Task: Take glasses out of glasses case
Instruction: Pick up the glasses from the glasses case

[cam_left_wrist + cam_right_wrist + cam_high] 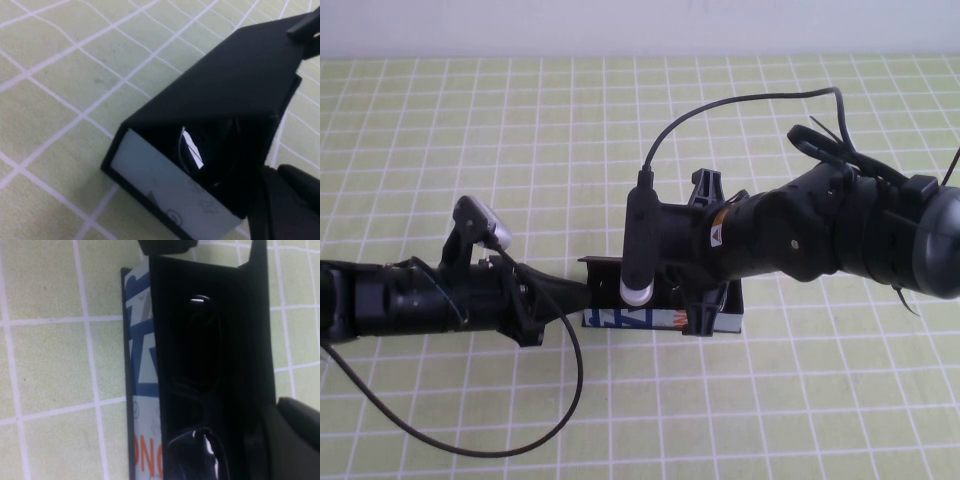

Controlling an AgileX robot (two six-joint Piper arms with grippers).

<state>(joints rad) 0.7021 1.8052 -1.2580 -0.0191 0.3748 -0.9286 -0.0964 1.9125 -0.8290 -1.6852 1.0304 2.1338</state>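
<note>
The glasses case lies at the table's middle, its white, blue and orange printed side facing me and its lid raised. It also shows in the left wrist view and the right wrist view. The glasses lie inside, dark lenses glinting; one lens shows in the left wrist view. They are hidden in the high view. My right gripper is open and straddles the case from above, one finger behind it and one in front. My left gripper is at the case's left end.
The table is covered by a green cloth with a white grid. A pale wall runs along the far edge. Black cables loop off both arms, one over the cloth in front of the left arm.
</note>
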